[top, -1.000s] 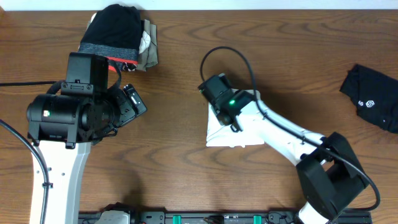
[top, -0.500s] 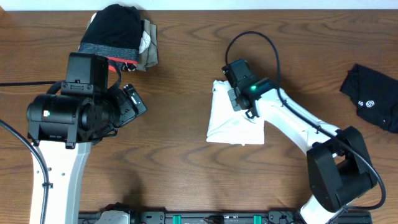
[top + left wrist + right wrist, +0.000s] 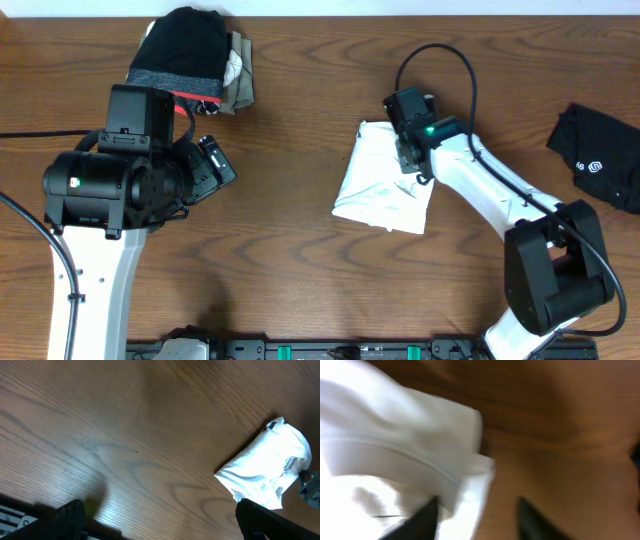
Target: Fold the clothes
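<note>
The white shirt lies as a folded, wrinkled bundle on the wooden table, right of centre. It also shows in the left wrist view and the right wrist view. My right gripper is low over the shirt's upper right corner. In the right wrist view its fingers are apart, with the shirt's edge lying between them. The black garment with a white logo lies at the far right edge. My left gripper hangs open and empty above bare table at the left.
A pile of other clothes, black with a grey band over red and beige cloth, sits at the back left. The left arm's bulky body covers the left side. A black rail runs along the front edge.
My right gripper has moved right and towards the back across the shirt. The shirt's top has shifted right with it and the bundle has changed shape. The left arm has not moved.
</note>
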Controlling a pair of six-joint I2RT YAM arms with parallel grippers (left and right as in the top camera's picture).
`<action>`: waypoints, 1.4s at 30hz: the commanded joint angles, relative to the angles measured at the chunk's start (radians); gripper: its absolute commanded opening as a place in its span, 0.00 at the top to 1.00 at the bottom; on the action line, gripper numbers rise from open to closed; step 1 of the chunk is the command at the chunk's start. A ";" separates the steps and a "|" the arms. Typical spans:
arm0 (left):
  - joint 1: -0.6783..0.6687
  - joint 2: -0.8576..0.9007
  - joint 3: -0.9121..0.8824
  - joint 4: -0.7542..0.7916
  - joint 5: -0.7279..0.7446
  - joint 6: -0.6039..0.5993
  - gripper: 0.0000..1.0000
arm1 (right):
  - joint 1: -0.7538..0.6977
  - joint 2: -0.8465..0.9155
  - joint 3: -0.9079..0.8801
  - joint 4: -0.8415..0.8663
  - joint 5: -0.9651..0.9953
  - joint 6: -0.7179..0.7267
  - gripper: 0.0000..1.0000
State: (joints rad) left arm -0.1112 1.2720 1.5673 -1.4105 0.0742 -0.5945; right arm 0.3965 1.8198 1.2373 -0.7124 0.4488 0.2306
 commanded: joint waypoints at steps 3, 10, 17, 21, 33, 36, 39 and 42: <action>0.006 0.003 -0.004 -0.002 -0.016 0.018 0.02 | -0.066 0.003 0.026 -0.091 0.053 0.143 0.45; 0.006 0.003 -0.004 -0.001 -0.016 0.017 0.02 | -0.056 -0.051 0.109 -0.161 -0.299 0.058 0.51; 0.006 0.003 -0.004 -0.002 -0.016 0.018 0.02 | -0.031 -0.071 0.121 -0.142 -0.707 0.010 0.46; 0.006 0.003 -0.006 -0.002 -0.016 0.022 0.02 | -0.032 -0.069 0.121 -0.278 -0.707 0.134 0.61; 0.006 0.003 -0.009 -0.001 -0.016 0.029 0.02 | -0.027 -0.069 0.082 -0.422 -0.508 0.353 0.32; 0.006 0.003 -0.009 -0.002 -0.016 0.029 0.02 | -0.027 -0.068 0.057 -0.396 -0.521 0.357 0.27; 0.006 0.003 -0.009 -0.002 -0.016 0.029 0.02 | -0.027 -0.068 0.002 -0.324 -0.591 0.357 0.28; 0.006 0.003 -0.009 -0.002 -0.016 0.029 0.02 | -0.027 -0.068 -0.057 -0.257 -0.645 0.369 0.37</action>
State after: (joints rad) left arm -0.1112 1.2720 1.5650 -1.4097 0.0731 -0.5758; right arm 0.3653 1.7596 1.2255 -0.9924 -0.1329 0.5713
